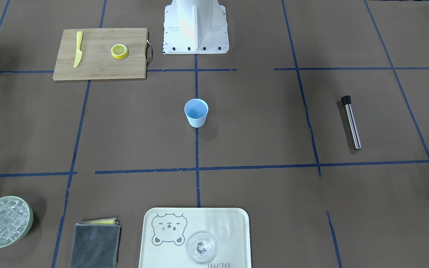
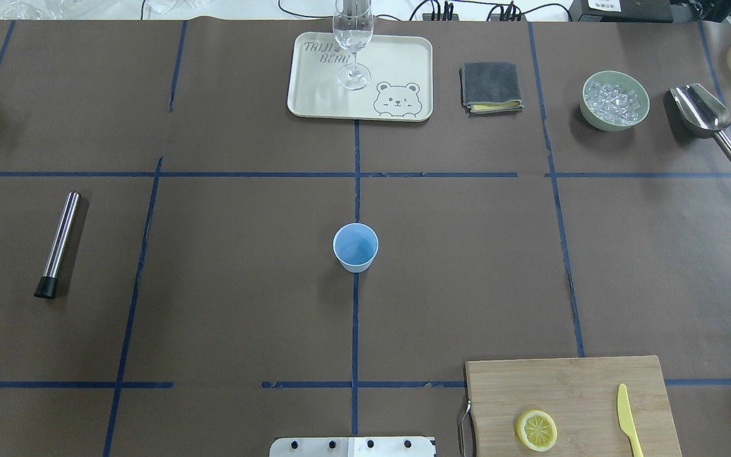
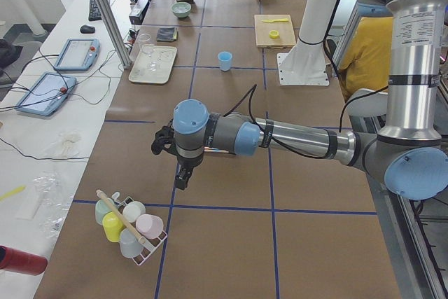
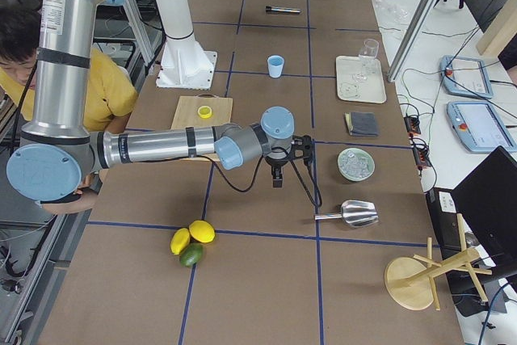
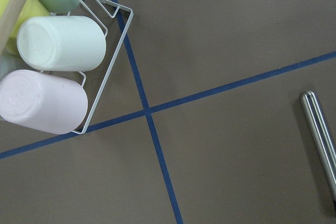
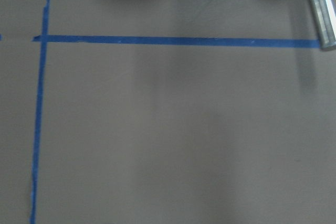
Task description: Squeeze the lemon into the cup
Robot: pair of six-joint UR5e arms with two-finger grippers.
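Note:
The lemon slice [image 2: 536, 430] lies flat on a wooden cutting board [image 2: 568, 387] at the near right of the overhead view; it also shows in the front view [image 1: 119, 51]. The light-blue cup [image 2: 355, 247] stands upright at the table's centre, also in the front view [image 1: 196, 112]. My left gripper [image 3: 182, 175] hangs over the table's left part, beside a rack of cups. My right gripper [image 4: 277, 178] hangs over the right part, near the ice bowl. Neither wrist view shows fingers, so I cannot tell whether either gripper is open or shut.
A yellow knife [image 2: 629, 422] lies on the board. A tray [image 2: 315, 95] with a stemmed glass [image 2: 353, 44], a grey cloth [image 2: 491, 86], a bowl of ice [image 2: 615, 100] and a metal scoop [image 2: 705, 117] sit along the far edge. A metal rod [image 2: 59, 244] lies at left.

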